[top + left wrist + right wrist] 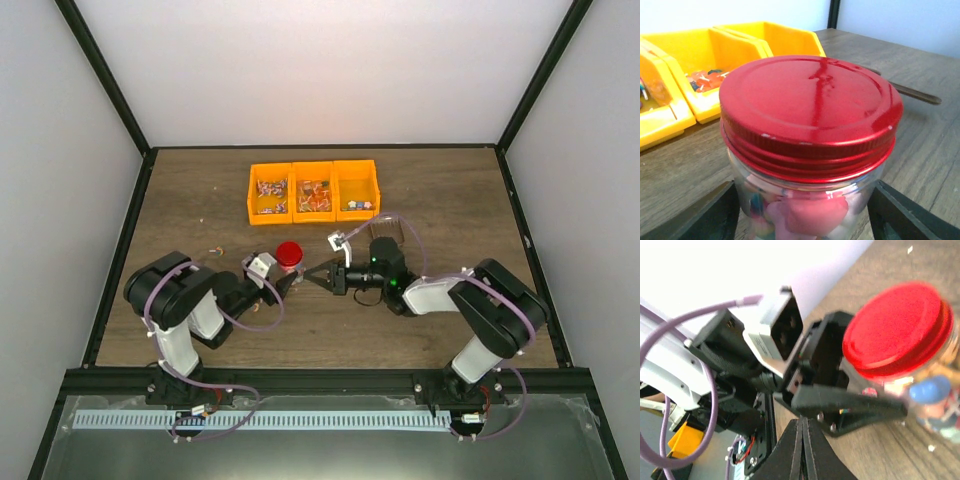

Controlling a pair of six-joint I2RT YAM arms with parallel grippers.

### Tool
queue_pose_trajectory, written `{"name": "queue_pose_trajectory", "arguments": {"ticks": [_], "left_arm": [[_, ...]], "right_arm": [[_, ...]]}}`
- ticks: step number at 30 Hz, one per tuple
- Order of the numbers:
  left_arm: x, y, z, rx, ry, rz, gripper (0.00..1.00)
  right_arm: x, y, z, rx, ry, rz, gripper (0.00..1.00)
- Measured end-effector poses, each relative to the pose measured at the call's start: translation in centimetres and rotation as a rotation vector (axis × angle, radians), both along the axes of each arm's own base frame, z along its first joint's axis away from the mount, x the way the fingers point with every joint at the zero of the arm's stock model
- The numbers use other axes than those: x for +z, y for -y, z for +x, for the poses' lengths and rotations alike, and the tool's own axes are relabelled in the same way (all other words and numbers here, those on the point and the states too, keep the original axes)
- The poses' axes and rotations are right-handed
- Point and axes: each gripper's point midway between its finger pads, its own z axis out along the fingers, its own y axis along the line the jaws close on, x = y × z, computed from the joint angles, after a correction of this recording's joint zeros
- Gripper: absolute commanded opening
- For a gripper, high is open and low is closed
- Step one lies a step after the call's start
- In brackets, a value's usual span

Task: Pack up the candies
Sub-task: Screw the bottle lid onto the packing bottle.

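Left gripper (800, 222) clamps the clear jar (760, 197) from both sides. The jar is upright with the red lid (810, 110) on top, nearer the arms than the three yellow bins (313, 190). Candies (812, 215) show through the jar wall, more lie in the bins, and a few strays sit on the table (440, 210) to the left. Right gripper (304, 279) is closed on nothing, its tips just beside the jar on its right.

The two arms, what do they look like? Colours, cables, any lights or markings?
Both the left arm and right arm have black joints with white link sections. Lilac cables loop along each. The fingers are matte black and wedge-shaped. A white camera block sits at each wrist, and a green light glows on the right arm. No markings are readable.
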Motion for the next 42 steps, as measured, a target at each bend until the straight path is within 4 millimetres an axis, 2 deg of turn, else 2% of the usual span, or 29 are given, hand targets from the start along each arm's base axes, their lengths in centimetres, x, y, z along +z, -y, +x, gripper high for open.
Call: {"name": "queue_pose_trajectory", "arguments": {"ticks": [3,5,15,20,25,28,36,42], "left_arm": [[-0.4,0.1,-0.4,-0.016,-0.006,0.005,0.85],[-1.2,0.0,-0.8,-0.025,-0.029,0.019,0.87],[-2.3,0.2,-1.2,-0.047,-0.061,0.031,0.99],[-2.3,0.8,-0.3,-0.053,-0.051,0.024,1.0],[-1.9,1.1,0.2,-0.052,-0.035,0.016,0.91],[-1.8,1.1,0.3,-0.052,-0.031,0.014,0.79],[-1.3,1.1,0.6,-0.04,-0.013,0.012,0.69],[-1.3,1.1,0.6,-0.043,-0.01,0.013,0.64]], "right_arm": [[1.6,0.2,0.9,-0.027,0.035,0.026,0.01],[1.9,0.4,1.5,-0.044,0.039,0.032,0.01],[1.3,0.6,2.7,-0.068,0.01,0.029,0.01],[1.4,0.8,3.0,-0.073,0.011,0.032,0.01],[1.3,1.0,3.2,-0.081,0.008,0.024,0.01],[1.4,1.1,3.2,-0.084,0.008,0.024,0.01],[1.4,1.1,3.3,-0.084,0.009,0.024,0.01],[2.3,0.7,4.0,-0.09,0.019,0.034,0.13]]}}
